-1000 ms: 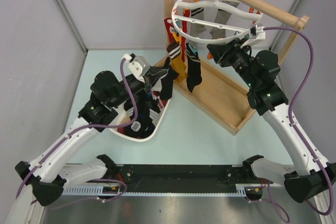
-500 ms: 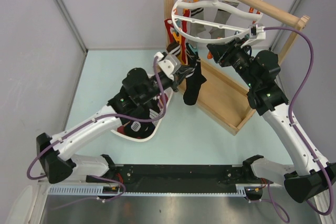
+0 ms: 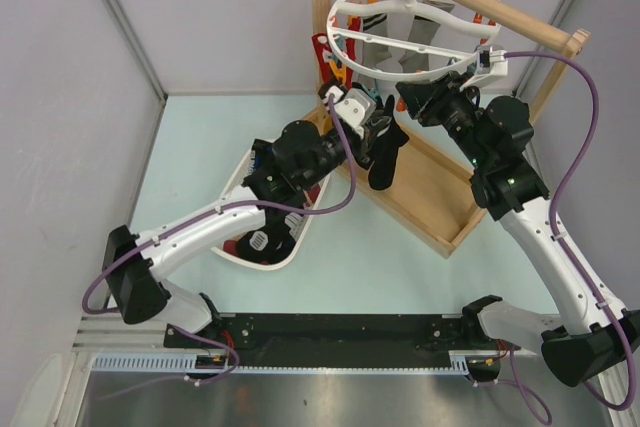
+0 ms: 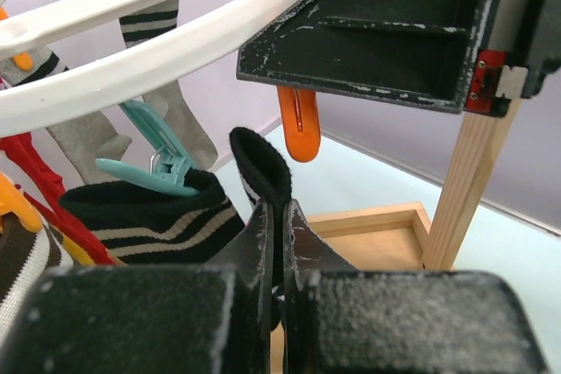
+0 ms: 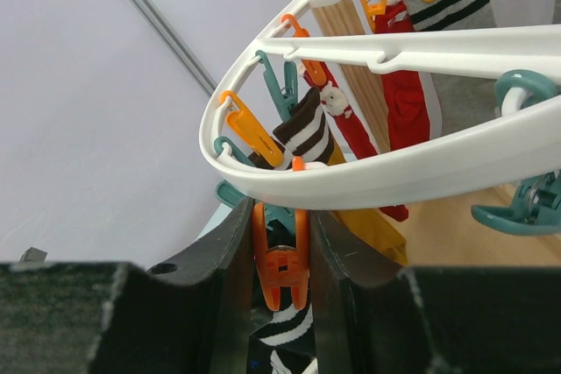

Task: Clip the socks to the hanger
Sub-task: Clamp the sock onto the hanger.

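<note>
Left gripper (image 4: 279,214) is clamped on a black sock (image 4: 259,159), cuff poking up just under the hanger (image 4: 158,59) ring. Right gripper (image 5: 280,218) is pinching an orange clip (image 5: 280,271) right above it.

The left arm (image 3: 200,232) stretched far forward and toward the right from its base, wrist raised. The left gripper (image 4: 279,216) had its fingers pinched almost together on a dark sock (image 4: 263,164). The right arm (image 3: 545,242) rose steeply, bent leftward at the elbow, and the right gripper (image 5: 279,216) pressed its fingers against both sides of an orange clip (image 5: 280,269).
</note>
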{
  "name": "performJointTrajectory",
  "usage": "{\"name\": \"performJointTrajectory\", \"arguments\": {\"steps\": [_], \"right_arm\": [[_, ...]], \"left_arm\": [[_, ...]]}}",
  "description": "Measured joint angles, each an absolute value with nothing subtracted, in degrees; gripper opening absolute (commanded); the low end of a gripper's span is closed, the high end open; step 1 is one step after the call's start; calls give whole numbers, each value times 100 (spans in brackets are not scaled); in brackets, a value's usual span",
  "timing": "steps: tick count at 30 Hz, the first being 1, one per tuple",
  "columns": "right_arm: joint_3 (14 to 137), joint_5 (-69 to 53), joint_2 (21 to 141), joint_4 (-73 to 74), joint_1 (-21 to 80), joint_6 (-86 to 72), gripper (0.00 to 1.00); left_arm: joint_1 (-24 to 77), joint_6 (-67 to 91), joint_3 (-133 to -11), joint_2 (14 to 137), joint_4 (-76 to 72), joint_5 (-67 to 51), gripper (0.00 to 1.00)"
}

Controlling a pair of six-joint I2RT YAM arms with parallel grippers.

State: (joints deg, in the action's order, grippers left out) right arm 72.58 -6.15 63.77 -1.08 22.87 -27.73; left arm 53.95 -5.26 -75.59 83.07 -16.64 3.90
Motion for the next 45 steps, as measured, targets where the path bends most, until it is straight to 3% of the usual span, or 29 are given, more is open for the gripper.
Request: {"name": "performJointTrajectory", "arguments": {"steps": [45], "right_arm": [[7258,556,6475,-67,2714,-2689,0]], "left_arm": [[5673,-412,-8263,8781,-1129,886,0]]}}
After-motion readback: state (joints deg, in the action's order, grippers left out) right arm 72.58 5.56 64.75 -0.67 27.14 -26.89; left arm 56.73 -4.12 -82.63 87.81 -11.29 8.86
